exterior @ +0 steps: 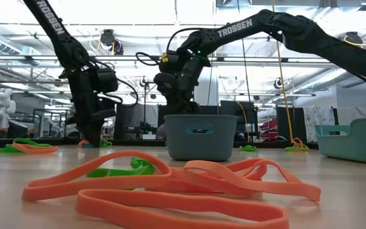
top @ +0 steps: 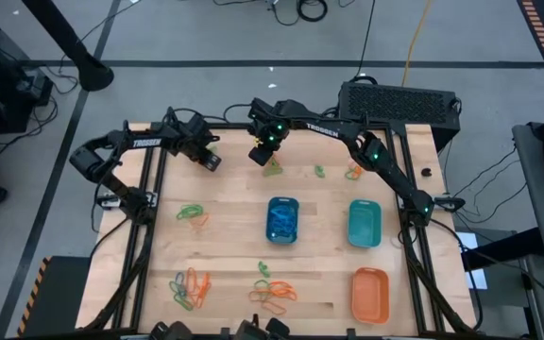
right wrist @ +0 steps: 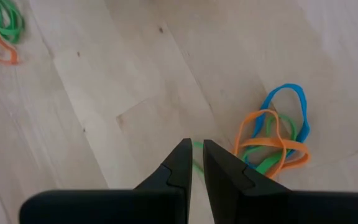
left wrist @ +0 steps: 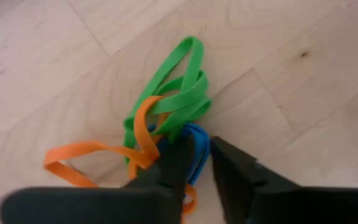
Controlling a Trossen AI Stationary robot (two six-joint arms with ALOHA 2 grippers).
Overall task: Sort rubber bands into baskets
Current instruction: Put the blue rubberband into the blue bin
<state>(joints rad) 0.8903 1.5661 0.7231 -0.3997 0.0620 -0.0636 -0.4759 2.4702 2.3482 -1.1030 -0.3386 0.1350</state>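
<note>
At the table's far left my left gripper [left wrist: 202,163] points down into a tangle of green, orange and blue rubber bands [left wrist: 166,118] lying on the wood, shut on the blue one. My right gripper [right wrist: 197,162] hangs above the far middle of the table [top: 263,154], shut with nothing between its fingertips. Below it lies another tangle of blue, orange and green bands [right wrist: 272,140]. The blue basket [top: 283,219], teal basket [top: 365,223] and orange basket [top: 370,293] stand on the table's right half. My left gripper pinches the blue band's loop [left wrist: 199,142] between its two fingers, coming steeply from above. The band lies on the table, still tangled with the green and orange ones. My right gripper holds nothing between its fingertips, pointing steeply down; only a thin sliver of a green band shows on the table below.
More rubber band piles lie at the left middle [top: 194,215], near left [top: 189,288], near middle [top: 272,291] and far right [top: 352,173]. In the low view orange bands [exterior: 170,184] lie close to the camera. Dark frame rails [top: 149,236] run along both sides.
</note>
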